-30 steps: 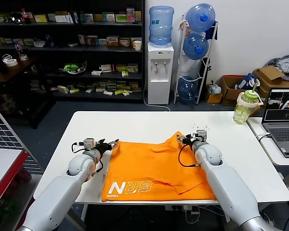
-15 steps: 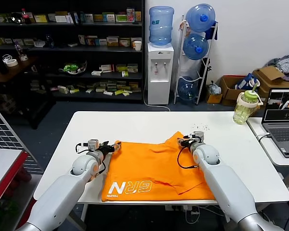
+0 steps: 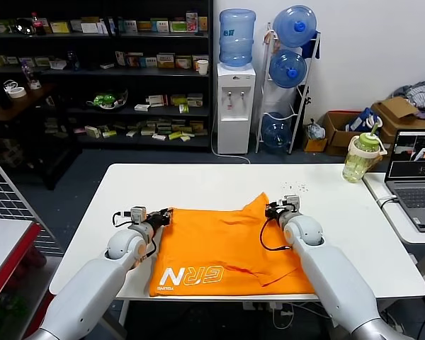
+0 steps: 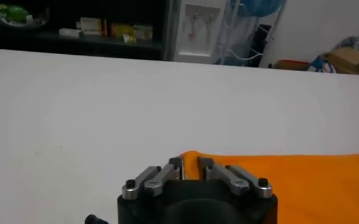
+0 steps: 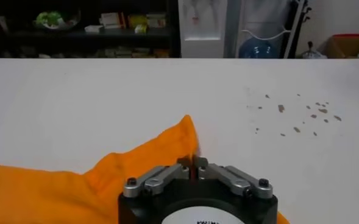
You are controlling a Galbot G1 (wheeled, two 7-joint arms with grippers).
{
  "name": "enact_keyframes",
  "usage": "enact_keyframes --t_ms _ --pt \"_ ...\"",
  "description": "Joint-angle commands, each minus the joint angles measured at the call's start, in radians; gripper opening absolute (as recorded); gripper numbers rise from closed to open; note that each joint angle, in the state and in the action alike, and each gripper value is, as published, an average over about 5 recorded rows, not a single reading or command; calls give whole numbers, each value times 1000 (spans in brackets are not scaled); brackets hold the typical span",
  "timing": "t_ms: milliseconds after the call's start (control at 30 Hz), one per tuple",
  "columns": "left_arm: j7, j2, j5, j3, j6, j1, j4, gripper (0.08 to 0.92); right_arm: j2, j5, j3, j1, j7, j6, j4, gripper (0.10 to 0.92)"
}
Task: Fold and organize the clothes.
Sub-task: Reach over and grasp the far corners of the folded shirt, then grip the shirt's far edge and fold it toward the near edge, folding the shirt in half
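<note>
The bright orange T-shirt (image 3: 227,248) lies flat on the white table (image 3: 198,180), its white lettering (image 3: 191,275) near the front left. My left gripper (image 3: 163,214) is at the shirt's far left corner. In the left wrist view it (image 4: 190,161) is closing on a pinch of orange cloth (image 4: 289,182). My right gripper (image 3: 271,209) is at the far right corner, which stands up in a small peak. In the right wrist view it (image 5: 192,161) is shut on the thin edge of the shirt (image 5: 45,189).
A green-lidded bottle (image 3: 361,157) stands at the table's far right corner. A laptop (image 3: 416,180) sits on the side table to the right. Small brown specks (image 5: 295,115) dot the table beyond the right gripper. Shelves and a water dispenser stand behind.
Both grippers have shifted slightly toward me, staying at the shirt's far corners. The left one first moved inward, then drew back a little. The shirt's far edge barely moved.
</note>
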Motion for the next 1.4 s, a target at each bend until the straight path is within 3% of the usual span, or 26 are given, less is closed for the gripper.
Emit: enact_keyframes --t_ms 33,200,733,1100,1400 --pt "-7 4 1 -3 -10 14 -43 198 -10 15 17 -25 -3 70 59 124" --pt "-25 24 0 -38 -14 58 -156 95 -48 63 54 -78 13 87 155 124" --pt "-68 131 14 -188 -6 413 -592 90 -286 198 227 -519 100 18 682 124" --pt "-57 172 57 -267 -23 613 -706 90 -326 219 337 -724 132 -13 859 124" --pt "-39 156 108 -295 -34 681 -721 92 -322 202 381 -822 134 -21 910 130"
